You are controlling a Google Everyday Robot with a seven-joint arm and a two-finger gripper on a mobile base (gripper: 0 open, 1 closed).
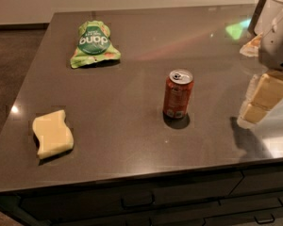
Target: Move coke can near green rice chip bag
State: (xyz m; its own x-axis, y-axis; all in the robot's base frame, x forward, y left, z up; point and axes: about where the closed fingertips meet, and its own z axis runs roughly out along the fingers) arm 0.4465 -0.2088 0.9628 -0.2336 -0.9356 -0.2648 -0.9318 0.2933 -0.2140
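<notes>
The coke can (178, 94) stands upright near the middle of the dark countertop (132, 126); it is red-orange with a silver top. The green rice chip bag (93, 44) lies flat at the back left, well apart from the can. My gripper (260, 101) hangs at the right edge of the view, above the counter and to the right of the can, not touching it. It holds nothing that I can see. The arm's white housing (278, 44) sits above it.
A pale yellow wavy sponge (52, 133) lies at the front left. A white container (278, 6) stands at the back right corner. The counter's front edge runs below the can, with drawers (137, 201) under it.
</notes>
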